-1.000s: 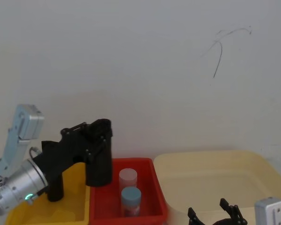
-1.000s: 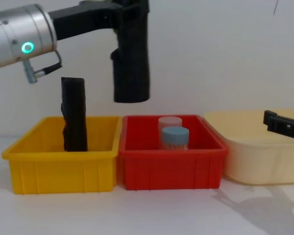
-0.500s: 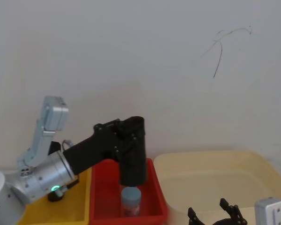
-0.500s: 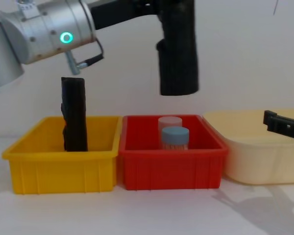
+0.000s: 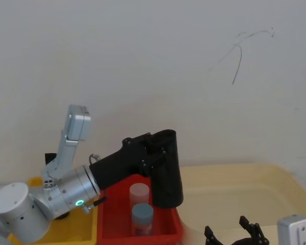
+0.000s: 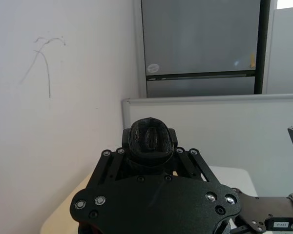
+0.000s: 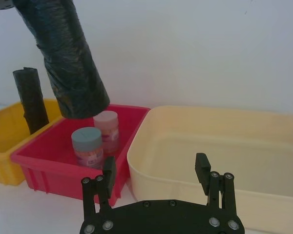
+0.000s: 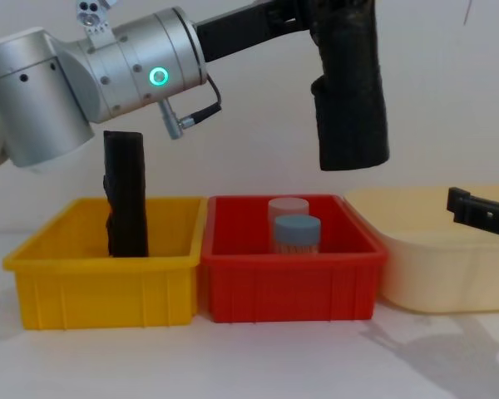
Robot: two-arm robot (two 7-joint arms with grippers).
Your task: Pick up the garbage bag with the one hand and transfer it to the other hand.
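My left gripper [image 5: 154,149] is shut on the top of the garbage bag [image 5: 169,182], a matte black crinkled roll hanging upright. The bag [image 8: 350,100] hangs in the air above the right end of the red bin [image 8: 287,287], near the cream tub [image 8: 437,264]. The left wrist view has the bag's rounded end [image 6: 150,138] clamped between the jaws. My right gripper [image 7: 155,170] stands open, low in front of the cream tub [image 7: 234,151], below and to the right of the bag [image 7: 63,56]. One of its fingers [image 8: 481,214] reaches in at the chest view's right edge.
A second black roll [image 8: 126,195] stands upright in the yellow bin [image 8: 104,287] on the left. Inside the red bin, a blue-lidded jar [image 8: 297,233] has a pale-lidded jar [image 8: 288,208] behind it. A white wall backs the table.
My left arm has carried the garbage bag to the right, from near the yellow bin's edge to above the red bin's right end. The right gripper has not moved.
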